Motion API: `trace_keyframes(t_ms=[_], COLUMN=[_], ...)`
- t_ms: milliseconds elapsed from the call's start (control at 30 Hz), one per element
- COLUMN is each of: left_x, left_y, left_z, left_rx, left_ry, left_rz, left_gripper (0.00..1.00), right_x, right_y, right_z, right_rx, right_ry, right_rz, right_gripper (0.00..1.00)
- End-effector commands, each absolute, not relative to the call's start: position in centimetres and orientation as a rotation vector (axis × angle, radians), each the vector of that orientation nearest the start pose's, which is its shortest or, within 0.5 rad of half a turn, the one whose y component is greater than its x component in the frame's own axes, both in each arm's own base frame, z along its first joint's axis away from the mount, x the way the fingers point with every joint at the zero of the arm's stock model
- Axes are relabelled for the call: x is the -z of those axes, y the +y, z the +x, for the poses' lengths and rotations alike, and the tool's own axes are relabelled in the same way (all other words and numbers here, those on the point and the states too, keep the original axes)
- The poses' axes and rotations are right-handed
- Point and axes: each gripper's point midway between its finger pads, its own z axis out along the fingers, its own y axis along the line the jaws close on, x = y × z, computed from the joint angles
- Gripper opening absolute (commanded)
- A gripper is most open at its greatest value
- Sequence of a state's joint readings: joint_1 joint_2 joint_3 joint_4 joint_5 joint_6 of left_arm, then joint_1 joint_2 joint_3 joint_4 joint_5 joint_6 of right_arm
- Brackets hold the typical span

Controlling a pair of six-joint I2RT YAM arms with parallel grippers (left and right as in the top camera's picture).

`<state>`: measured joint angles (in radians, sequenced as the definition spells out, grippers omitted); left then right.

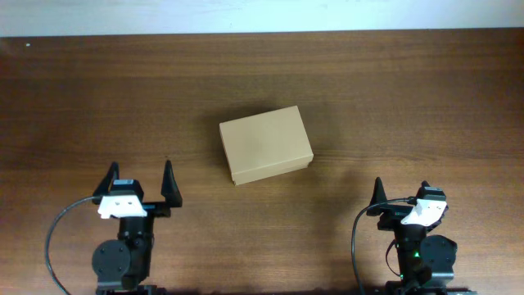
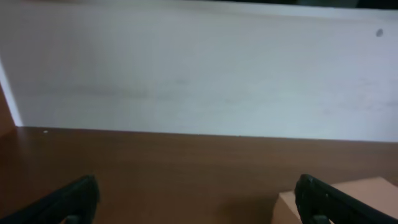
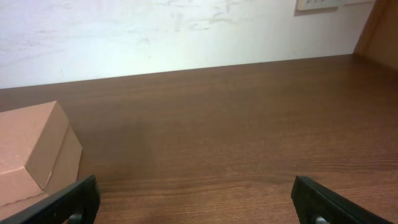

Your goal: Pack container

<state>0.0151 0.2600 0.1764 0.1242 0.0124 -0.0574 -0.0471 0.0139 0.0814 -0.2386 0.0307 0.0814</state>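
Note:
The container [image 1: 265, 144] is a plain tan cardboard box with its lid shut, lying in the middle of the table. A corner of it shows at the lower right of the left wrist view [image 2: 367, 190] and at the lower left of the right wrist view [image 3: 34, 155]. My left gripper [image 1: 139, 182] is open and empty, near the table's front edge, left of and nearer than the box. My right gripper [image 1: 401, 192] is open and empty, near the front edge, right of and nearer than the box. In both wrist views the jaws [image 2: 198, 200] [image 3: 196, 202] are wide apart with nothing between them.
The brown wooden table [image 1: 409, 90] runs back to a white wall [image 3: 155, 31]. A wall socket plate [image 3: 320, 5] shows at the top right of the right wrist view.

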Motion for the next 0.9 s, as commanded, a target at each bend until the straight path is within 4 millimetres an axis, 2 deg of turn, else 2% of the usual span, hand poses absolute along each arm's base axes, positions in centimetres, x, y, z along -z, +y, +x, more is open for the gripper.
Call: trace_keyframes(t_ms=[0, 167, 333, 400, 867], left_x=[-22.1, -20.0, -15.4, -15.9, -15.6], left_y=[-0.9, -1.3, -1.3, -1.2, -1.2], left_z=[25.3, 24.6, 24.2, 24.4, 24.4], left_rx=[0.093, 0.110, 0.114, 0.109, 0.109], left_ry=[1.547, 1.593, 1.704, 1.670, 1.680], left_rz=[0.001, 0.014, 0.007, 0.007, 0.006], left_gripper=[1.00, 1.00, 1.00, 1.00, 1.00], right_x=[-14.9, -14.9, -14.9, -14.9, -14.9], right_y=[-2.2, -2.2, -2.2, -2.2, -2.2], right_z=[23.8, 23.8, 23.8, 23.8, 23.8], right_rx=[0.022, 0.022, 0.022, 0.022, 0.022], right_ry=[1.736, 1.736, 1.736, 1.736, 1.736], right_rz=[0.156, 0.156, 0.156, 0.156, 0.156], right_gripper=[0.99, 1.00, 0.99, 0.99, 0.99])
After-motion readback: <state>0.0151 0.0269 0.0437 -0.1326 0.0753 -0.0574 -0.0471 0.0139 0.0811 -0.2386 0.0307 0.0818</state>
